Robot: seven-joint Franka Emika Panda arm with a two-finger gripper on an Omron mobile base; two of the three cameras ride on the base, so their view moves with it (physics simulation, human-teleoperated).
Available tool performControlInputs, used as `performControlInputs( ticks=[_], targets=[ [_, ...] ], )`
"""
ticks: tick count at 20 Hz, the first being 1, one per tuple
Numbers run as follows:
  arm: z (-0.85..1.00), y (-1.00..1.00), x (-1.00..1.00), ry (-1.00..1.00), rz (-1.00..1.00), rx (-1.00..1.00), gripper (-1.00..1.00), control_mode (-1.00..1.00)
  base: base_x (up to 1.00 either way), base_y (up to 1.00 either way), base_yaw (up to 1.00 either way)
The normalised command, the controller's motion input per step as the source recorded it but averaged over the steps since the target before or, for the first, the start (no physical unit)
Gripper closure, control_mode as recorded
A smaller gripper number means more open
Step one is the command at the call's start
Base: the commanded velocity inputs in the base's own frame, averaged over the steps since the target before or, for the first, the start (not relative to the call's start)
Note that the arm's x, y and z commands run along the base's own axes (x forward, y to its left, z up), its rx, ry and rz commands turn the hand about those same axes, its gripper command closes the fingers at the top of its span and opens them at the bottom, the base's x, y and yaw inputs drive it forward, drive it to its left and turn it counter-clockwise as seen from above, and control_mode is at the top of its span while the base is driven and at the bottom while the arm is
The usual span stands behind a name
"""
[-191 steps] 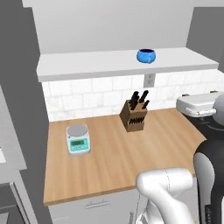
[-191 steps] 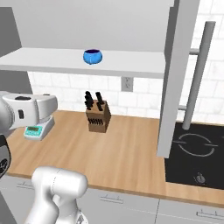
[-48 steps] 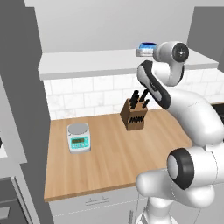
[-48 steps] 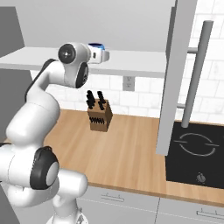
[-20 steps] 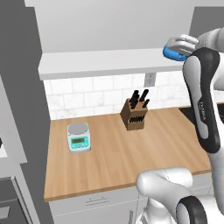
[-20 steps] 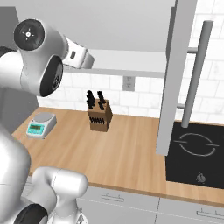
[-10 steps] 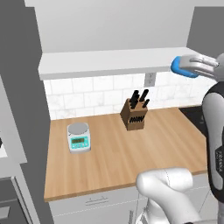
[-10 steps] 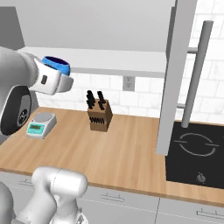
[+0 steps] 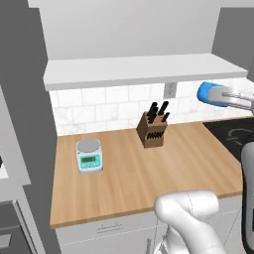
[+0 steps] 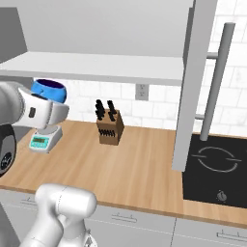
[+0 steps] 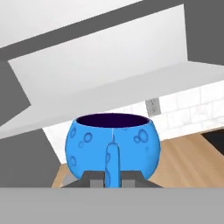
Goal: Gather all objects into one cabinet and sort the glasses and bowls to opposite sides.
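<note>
Gripper [image 11: 112,175]: shut down on the blue cup [image 11: 113,143], pinching its handle, one finger on each side by the look of the hand view; clamped tight, presumably so the cup cannot slip in transit.
Blue cup: carried upright, dark inside facing up, in mid-air below shelf height; seen off the right end of the white shelf [image 9: 144,69] in the left base view [image 9: 212,94], and out over the left end of the wooden counter [image 10: 140,169] in the right base view [image 10: 49,90]. Kept level, likely to suit setting it down on a shelf board without tipping.
Arm: swung wide and high, wrist close to the right base camera; probably mid-transfer toward the cabinet.
Digital scale [image 9: 89,155]: near the counter's left end, just off the back wall, well apart from the cup.
Knife block [image 9: 153,129]: at the back of the counter toward its middle, under the wall outlet [image 9: 169,90]; clear of the carried cup.
Cabinet door [image 10: 193,87]: standing open edge-on at the counter's right end, long bar handle [image 10: 216,82] beside it, above the black cooktop [image 10: 214,169]; left open, presumably so things can go in.
Task stage, as judged: cup in hand, not yet set in a cabinet; mugs and bowl not to be told from here.
</note>
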Motion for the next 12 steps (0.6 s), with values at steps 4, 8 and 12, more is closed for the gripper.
performControlInputs(
  ticks=[4,8,12],
  targets=[
    [0.00,0.00,0.00,0.00,0.00,0.00,1.00,1.00,-0.78,0.11,0.00],
    [0.00,0.00,0.00,0.00,0.00,0.00,1.00,1.00,-1.00,0.00,-0.01],
    [0.00,0.00,0.00,0.00,0.00,0.00,1.00,1.00,-0.95,0.08,-0.05]
  ],
)
